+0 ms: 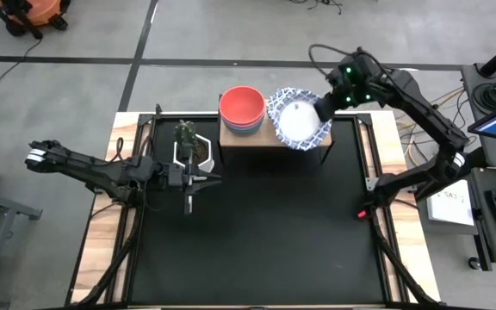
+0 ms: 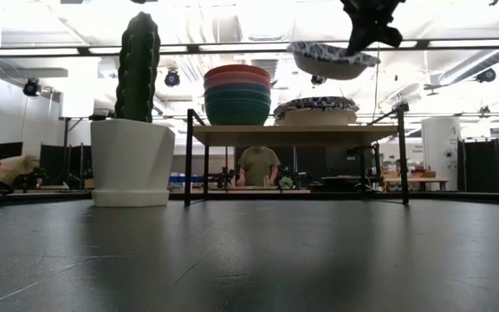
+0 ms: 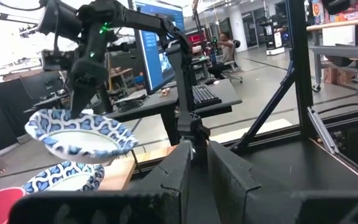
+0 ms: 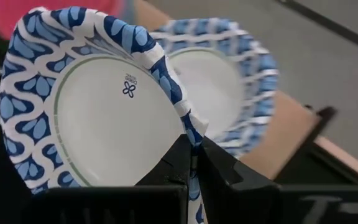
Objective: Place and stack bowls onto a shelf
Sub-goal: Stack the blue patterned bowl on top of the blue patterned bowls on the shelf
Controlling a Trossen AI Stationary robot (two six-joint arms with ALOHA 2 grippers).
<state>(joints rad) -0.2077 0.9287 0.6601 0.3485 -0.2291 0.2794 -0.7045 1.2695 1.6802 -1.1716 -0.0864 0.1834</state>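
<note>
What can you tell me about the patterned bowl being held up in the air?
The patterned bowl is round, white inside, with a blue-and-white wavy rim and a small blue flower mark. It looks like thin paper. The right gripper pinches its rim, which buckles there. It hangs tilted above the shelf, over another patterned bowl, not touching it.

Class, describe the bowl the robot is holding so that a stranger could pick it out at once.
Find the small wooden shelf at the table's far edge. Beside the red-topped stack of plain bowls lie patterned bowls. The one meant is the blue-and-white patterned bowl held above them, tilted, its rim pinched by the right gripper.
</note>
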